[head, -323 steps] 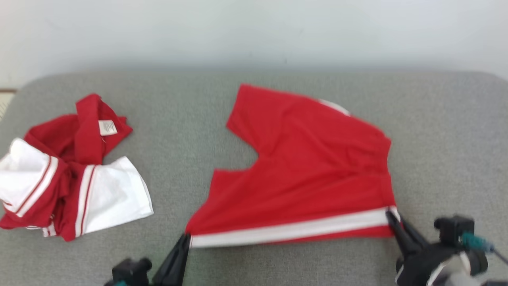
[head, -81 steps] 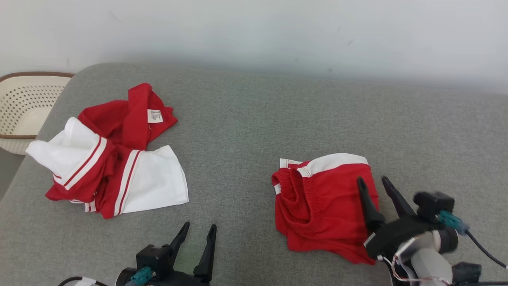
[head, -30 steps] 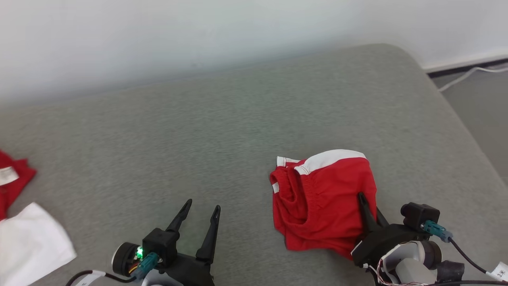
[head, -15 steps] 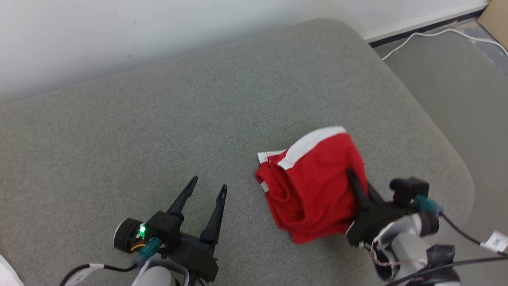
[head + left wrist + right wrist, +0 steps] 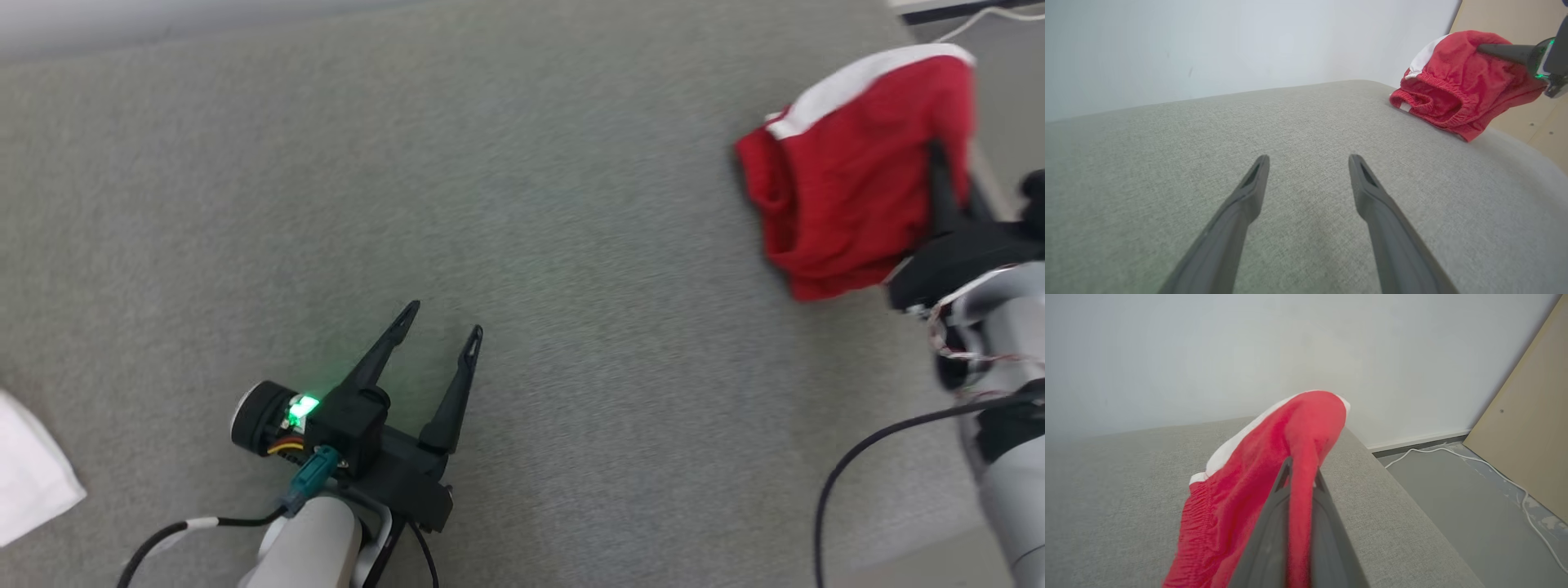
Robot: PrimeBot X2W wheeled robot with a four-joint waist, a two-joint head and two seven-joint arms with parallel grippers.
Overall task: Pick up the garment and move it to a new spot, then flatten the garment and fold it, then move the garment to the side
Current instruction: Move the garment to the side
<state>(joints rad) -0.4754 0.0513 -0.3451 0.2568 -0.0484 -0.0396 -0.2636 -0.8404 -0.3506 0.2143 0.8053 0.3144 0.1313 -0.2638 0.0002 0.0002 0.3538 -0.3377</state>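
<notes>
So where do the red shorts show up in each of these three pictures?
Head view: shorts at the upper right.
Left wrist view: shorts at the upper right, beyond the open left gripper.
Right wrist view: shorts in the lower middle, pinched between that view's own fingers.
Shared landmark: the right gripper, shut on the shorts in all three.
</notes>
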